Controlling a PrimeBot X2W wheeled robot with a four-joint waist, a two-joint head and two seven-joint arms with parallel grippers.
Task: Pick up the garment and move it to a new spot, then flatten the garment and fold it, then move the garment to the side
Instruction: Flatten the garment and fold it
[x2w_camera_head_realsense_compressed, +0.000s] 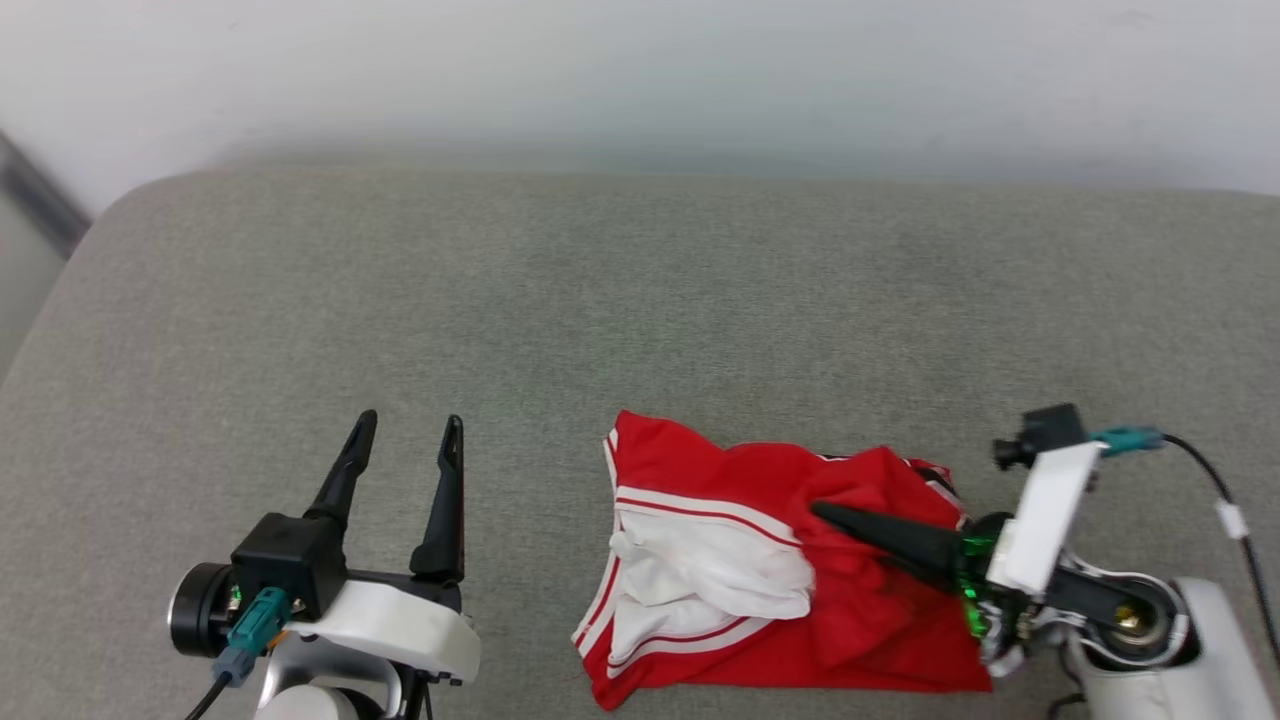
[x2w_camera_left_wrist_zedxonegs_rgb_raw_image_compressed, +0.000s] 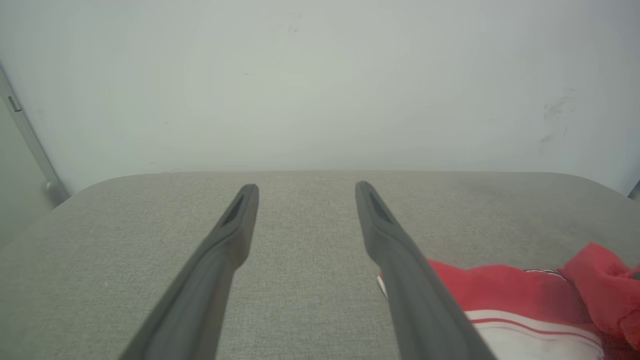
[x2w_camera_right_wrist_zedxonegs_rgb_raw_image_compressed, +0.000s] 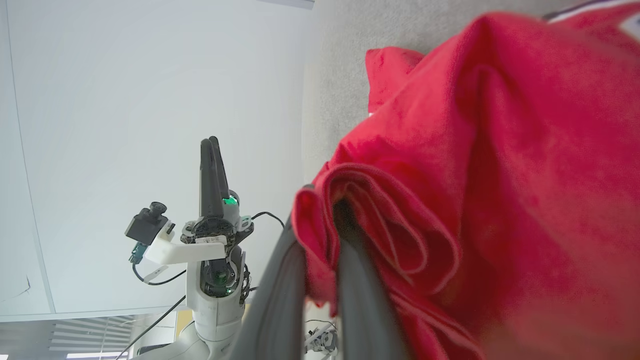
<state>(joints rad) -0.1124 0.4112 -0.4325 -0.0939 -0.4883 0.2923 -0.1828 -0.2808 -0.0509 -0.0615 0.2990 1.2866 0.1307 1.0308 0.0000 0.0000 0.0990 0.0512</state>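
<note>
The garment (x2w_camera_head_realsense_compressed: 850, 610) lies crumpled on the grey padded surface, red with a white striped sleeve (x2w_camera_head_realsense_compressed: 700, 570) bunched on its left part. My right gripper (x2w_camera_head_realsense_compressed: 825, 512) reaches in from the lower right and is shut on a raised fold of the red cloth. The right wrist view shows the garment (x2w_camera_right_wrist_zedxonegs_rgb_raw_image_compressed: 500, 175) pinched between the two fingers of my right gripper (x2w_camera_right_wrist_zedxonegs_rgb_raw_image_compressed: 322, 220). My left gripper (x2w_camera_head_realsense_compressed: 410, 425) stands open at the lower left, empty and well left of the shirt. In its own view the left gripper (x2w_camera_left_wrist_zedxonegs_rgb_raw_image_compressed: 306, 189) hovers over bare fabric, the garment (x2w_camera_left_wrist_zedxonegs_rgb_raw_image_compressed: 500, 295) at its right.
The grey padded surface (x2w_camera_head_realsense_compressed: 600, 300) stretches wide behind and to the left of the shirt, ending at a pale wall (x2w_camera_head_realsense_compressed: 640, 70). Its rounded left corner (x2w_camera_head_realsense_compressed: 110, 210) borders a dark strip. The left gripper (x2w_camera_right_wrist_zedxonegs_rgb_raw_image_compressed: 214, 150) appears side-on in the right wrist view.
</note>
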